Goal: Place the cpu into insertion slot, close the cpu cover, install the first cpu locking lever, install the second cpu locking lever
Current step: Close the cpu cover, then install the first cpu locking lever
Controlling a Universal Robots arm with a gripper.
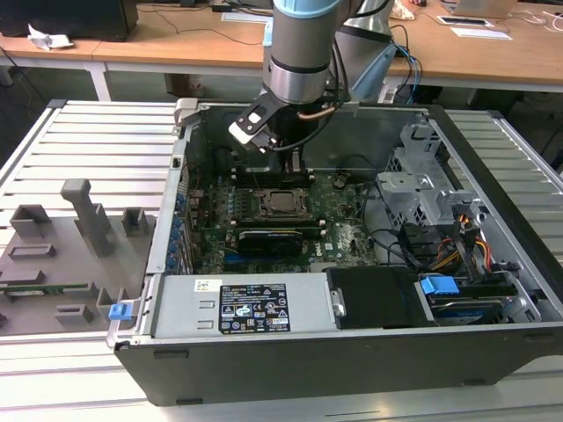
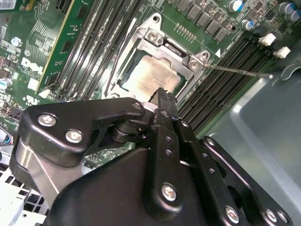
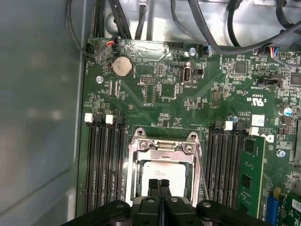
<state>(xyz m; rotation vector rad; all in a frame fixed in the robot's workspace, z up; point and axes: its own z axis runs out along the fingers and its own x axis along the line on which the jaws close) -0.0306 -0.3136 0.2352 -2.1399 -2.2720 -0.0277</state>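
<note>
While the arm (image 1: 303, 53) reaches down into the open computer case (image 1: 308, 369), its gripper (image 3: 159, 184) hangs straight over the insertion slot (image 1: 283, 203), clenched, with nothing between the fingers. From where I stand, the tips sit just above one edge of the cpu (image 3: 162, 172). The chip already lies seated in the slot, its dull metal top showing through the window of the cpu cover (image 3: 162, 145), and the cover looks to me to be down flat around it.

Everything now turns on the two thin wire levers flanking the socket. The card-side lever (image 3: 202, 172) runs lengthwise along the cover's rim, between it and the memory slots (image 3: 225, 165) next to the green card (image 3: 249, 174). It lies a few centimetres to one side of the fingertips, not under them. The wall-side lever (image 2: 237, 70) juts out from a corner of the cover, across the other memory slots toward the case wall. I judge that one unlatched, though I cannot be sure.
</note>
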